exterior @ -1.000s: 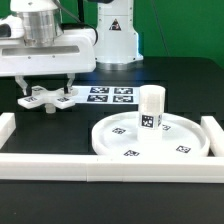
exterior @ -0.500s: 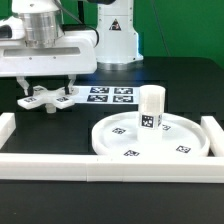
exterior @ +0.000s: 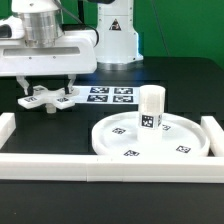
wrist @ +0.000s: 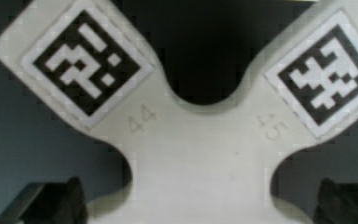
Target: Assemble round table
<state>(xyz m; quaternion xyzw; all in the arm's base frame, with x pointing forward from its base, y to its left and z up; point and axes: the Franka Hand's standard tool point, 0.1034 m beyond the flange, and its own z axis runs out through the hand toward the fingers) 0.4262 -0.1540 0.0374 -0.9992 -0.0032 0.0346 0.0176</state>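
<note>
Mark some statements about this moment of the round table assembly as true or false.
1. The short cylindrical post stands upright on the large round disc. True.
2. The gripper is shut on the post. False: it is open and sits low over the cross-shaped piece, with one finger on either side of it.
3. The cross-shaped piece lies on the table, to the exterior view's left of the marker board. True.
4. The cross-shaped piece is fitted onto the post. False: it lies apart from the post and disc.
</note>
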